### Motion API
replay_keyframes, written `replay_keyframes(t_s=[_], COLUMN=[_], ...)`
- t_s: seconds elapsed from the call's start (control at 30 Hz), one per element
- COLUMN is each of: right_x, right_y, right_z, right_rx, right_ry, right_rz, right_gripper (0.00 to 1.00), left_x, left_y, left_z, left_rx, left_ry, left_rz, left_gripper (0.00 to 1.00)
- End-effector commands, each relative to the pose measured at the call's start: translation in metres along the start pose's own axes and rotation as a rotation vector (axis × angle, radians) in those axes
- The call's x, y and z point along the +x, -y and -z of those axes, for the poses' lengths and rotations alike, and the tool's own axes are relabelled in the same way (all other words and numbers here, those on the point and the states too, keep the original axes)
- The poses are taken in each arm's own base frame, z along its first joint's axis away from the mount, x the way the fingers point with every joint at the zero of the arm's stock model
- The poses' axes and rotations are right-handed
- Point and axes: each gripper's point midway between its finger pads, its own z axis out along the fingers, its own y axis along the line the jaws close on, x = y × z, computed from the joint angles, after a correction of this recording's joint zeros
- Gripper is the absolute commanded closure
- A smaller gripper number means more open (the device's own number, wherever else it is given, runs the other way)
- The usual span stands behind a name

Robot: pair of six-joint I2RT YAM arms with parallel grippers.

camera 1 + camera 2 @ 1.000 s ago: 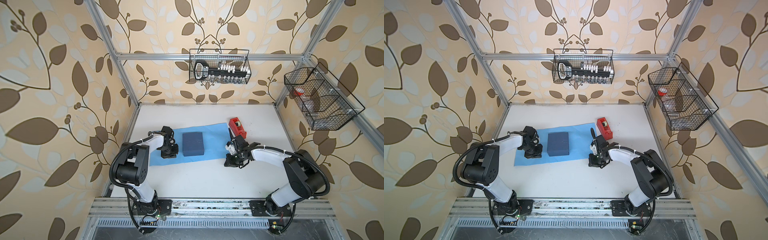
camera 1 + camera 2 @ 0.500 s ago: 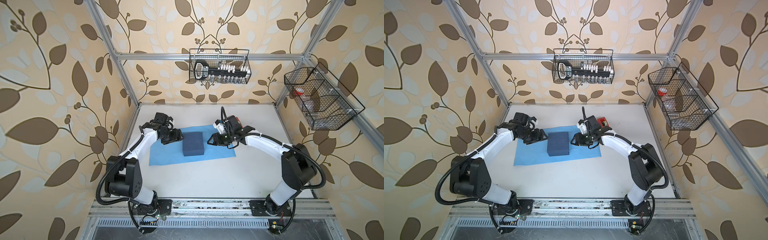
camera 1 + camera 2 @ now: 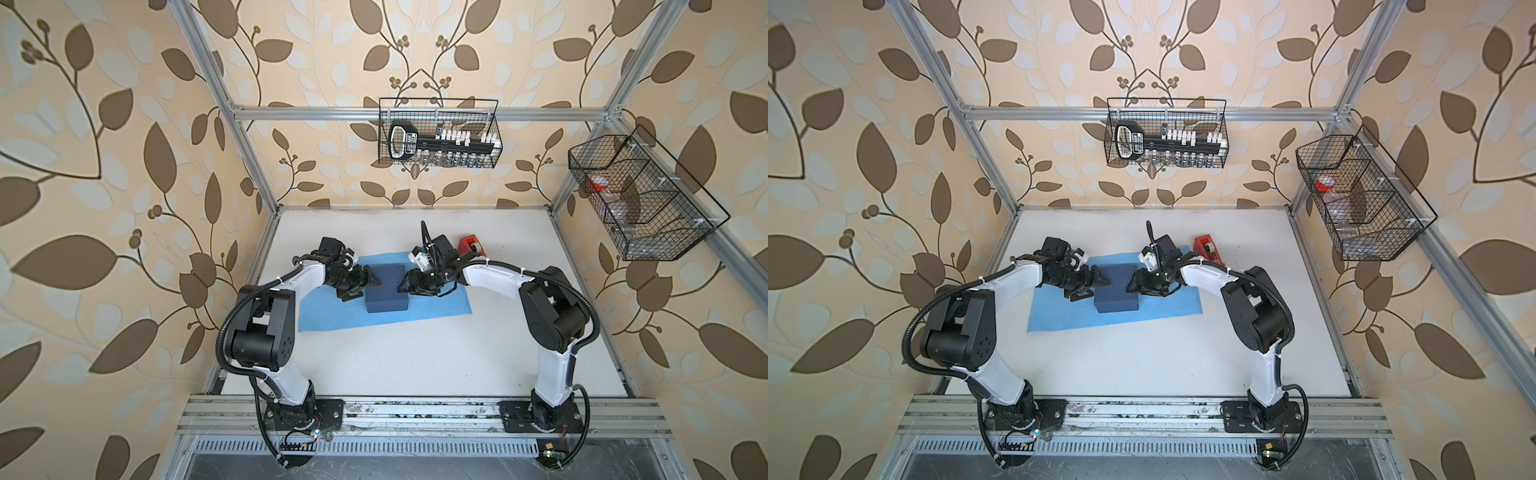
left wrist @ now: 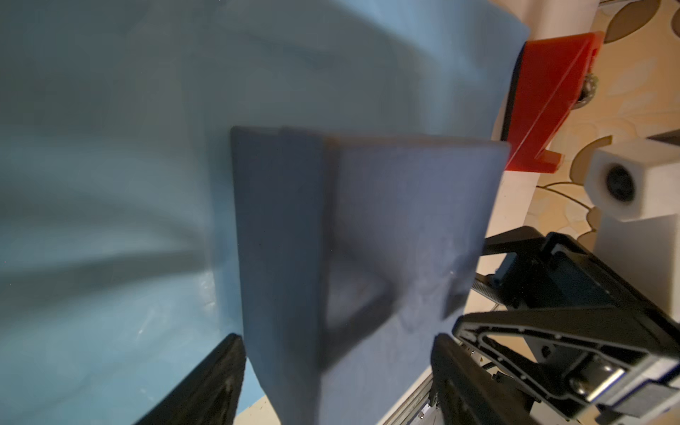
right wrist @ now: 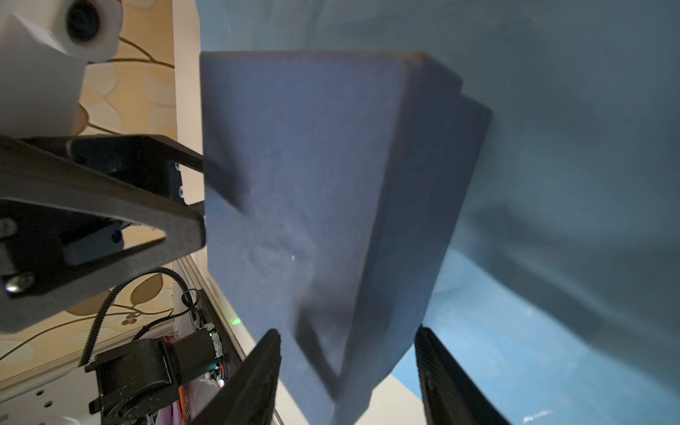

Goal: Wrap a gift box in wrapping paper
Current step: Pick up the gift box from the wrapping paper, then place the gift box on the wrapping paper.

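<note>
The navy gift box (image 3: 386,293) (image 3: 1116,291) lies on the light-blue wrapping paper (image 3: 436,305) (image 3: 1059,316), which is spread flat on the white table. My left gripper (image 3: 372,280) (image 3: 1100,282) is open at the box's left side. My right gripper (image 3: 405,284) (image 3: 1133,284) is open at its right side. In the left wrist view the box (image 4: 368,257) reaches in between the open jaws of the left gripper (image 4: 336,368). In the right wrist view the box (image 5: 312,220) likewise sits between the spread jaws of the right gripper (image 5: 347,368). Neither holds anything.
A red tape dispenser (image 3: 471,245) (image 3: 1208,249) stands just behind the paper's right end, close to my right wrist. Wire baskets hang on the back wall (image 3: 438,139) and the right wall (image 3: 640,199). The aluminium rail (image 3: 415,411) runs along the table's front.
Both grippers left the paper's ends, swung round by its far edge and came in at the box's two sides. Both jaws went from shut to open. Box and paper stayed put.
</note>
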Motion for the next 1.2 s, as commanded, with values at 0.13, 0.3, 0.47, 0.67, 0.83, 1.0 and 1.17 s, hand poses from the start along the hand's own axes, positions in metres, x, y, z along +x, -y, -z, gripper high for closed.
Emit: replay_keyframes(t_s=[0.13,0.3,0.47,0.67,0.83,1.0,1.17], right_x=[-0.016,-0.022,-0.030,-0.038,-0.042,-0.044,-0.047], right_y=[-0.013,-0.033,-0.052,-0.059,-0.050,-0.051,-0.050], right_z=[-0.010,-0.003,0.003,-0.004,-0.016,-0.023,-0.028], right_rx=[-0.060,-0.094,-0.112,-0.117,-0.098,-0.098,-0.095], right_ry=[0.004,0.013,0.025,0.024,0.014,0.010,0.004], right_rz=[0.023,0.060,0.086,0.099,0.091,0.092,0.098], right_gripper=[0.44,0.46,0.48,0.48,0.49,0.49,0.49], left_x=[-0.011,-0.017,-0.025,-0.033,-0.040,-0.040,-0.041], left_y=[0.013,0.026,0.047,0.039,0.024,0.016,0.009], left_z=[-0.010,-0.001,0.026,0.031,0.031,0.030,0.028], left_rx=[0.065,0.074,0.074,0.036,-0.012,-0.029,-0.047], left_ry=[-0.040,-0.025,0.045,0.067,0.068,0.068,0.072], left_rz=[0.027,0.000,-0.093,-0.117,-0.117,-0.112,-0.119], left_gripper=[0.22,0.24,0.24,0.23,0.24,0.24,0.24])
